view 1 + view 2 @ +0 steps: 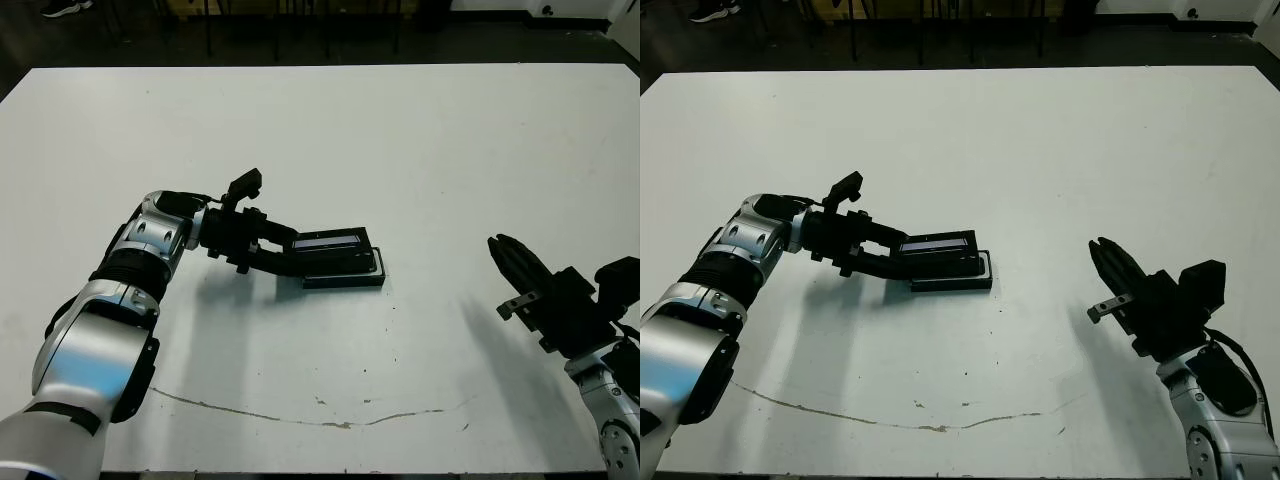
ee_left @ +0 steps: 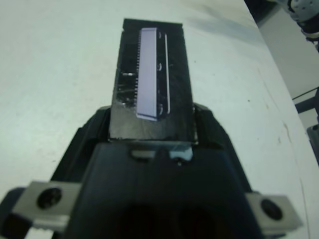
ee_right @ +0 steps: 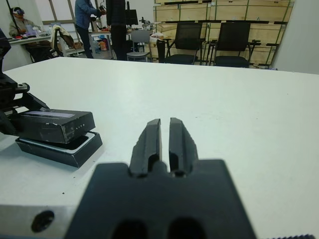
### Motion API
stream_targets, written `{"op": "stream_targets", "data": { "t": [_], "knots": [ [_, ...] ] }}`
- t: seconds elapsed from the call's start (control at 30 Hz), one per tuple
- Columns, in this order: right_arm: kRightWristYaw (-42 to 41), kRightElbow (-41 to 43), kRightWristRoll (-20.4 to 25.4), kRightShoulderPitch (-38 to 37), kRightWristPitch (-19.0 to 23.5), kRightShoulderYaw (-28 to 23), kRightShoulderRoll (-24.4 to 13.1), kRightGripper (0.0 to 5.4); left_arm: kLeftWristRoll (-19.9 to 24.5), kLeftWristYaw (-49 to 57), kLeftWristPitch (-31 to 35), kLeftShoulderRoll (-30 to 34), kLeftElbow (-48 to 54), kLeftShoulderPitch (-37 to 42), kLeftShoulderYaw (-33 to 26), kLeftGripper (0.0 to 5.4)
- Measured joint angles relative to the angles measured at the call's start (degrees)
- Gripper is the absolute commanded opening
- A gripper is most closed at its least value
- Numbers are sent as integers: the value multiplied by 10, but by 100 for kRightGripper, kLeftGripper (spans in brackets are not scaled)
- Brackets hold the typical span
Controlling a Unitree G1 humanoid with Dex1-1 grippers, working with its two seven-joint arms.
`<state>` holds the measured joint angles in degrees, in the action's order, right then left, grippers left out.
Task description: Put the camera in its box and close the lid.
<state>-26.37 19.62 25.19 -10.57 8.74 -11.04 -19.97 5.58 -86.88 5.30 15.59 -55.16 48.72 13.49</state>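
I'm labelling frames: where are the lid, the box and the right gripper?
lid [image 3: 55,124]: right wrist view, its side wall.
box [image 3: 67,152]: right wrist view, its near wall.
right gripper [image 3: 165,122]: right wrist view, between fingertips.

Lid [image 1: 335,243] between left gripper's [image 1: 283,252] fingers, just above box [image 1: 343,275]; both well left of right gripper [image 1: 512,262].

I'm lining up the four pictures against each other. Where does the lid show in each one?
Left eye view: lid at centre, held in the left hand over the box.
Right eye view: left of centre.
Left wrist view: upper centre, pale strip facing up.
Right wrist view: far left.
Shared landmark: the box beneath.
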Motion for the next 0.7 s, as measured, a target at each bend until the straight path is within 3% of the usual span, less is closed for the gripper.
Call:
{"op": "stream_targets", "data": {
  "t": [0.7],
  "knots": [
    [4,8,-1,-17,0,0,4,0,-14,20,-6,-18,33,-23,24,272]
  ]
}}
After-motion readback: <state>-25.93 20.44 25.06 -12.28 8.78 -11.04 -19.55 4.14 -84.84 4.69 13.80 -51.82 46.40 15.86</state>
